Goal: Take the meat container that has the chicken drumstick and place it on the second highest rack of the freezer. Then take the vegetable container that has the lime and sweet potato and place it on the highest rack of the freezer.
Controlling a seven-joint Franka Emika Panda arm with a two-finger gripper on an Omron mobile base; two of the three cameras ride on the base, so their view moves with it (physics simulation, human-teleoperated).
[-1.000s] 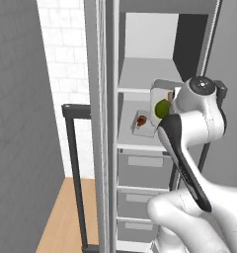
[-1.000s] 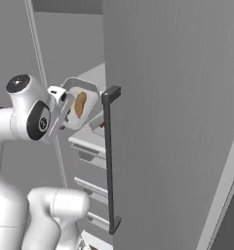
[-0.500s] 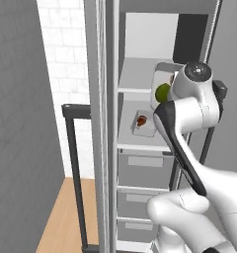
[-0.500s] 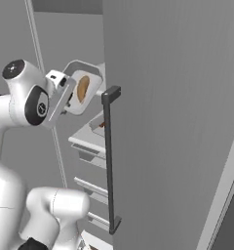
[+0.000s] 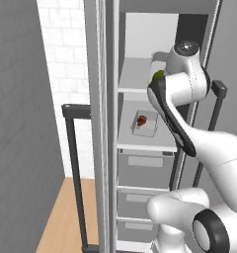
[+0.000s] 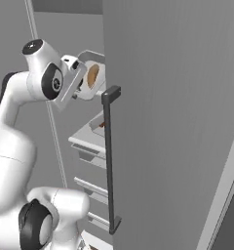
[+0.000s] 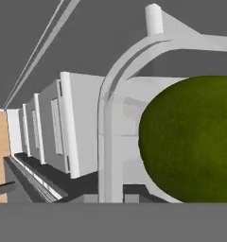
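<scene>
L base view: freezer (image 5: 155, 148) open; meat container (image 5: 144, 123) w/ chicken drumstick (image 5: 141, 119) sits on the second highest rack (image 5: 145, 141). Lime (image 5: 158, 75) peeks from behind the arm at highest rack (image 5: 135, 81) level. R base view: gripper (image 6: 79, 80), jaws pinched on rim of vegetable container (image 6: 92, 73), held tilted just beside door edge, sweet potato (image 6: 93, 75) inside; door handle (image 6: 109, 161) in front. Hand view: container's clear rim, lime close up, freezer drawers (image 7: 49, 137) at left.
</scene>
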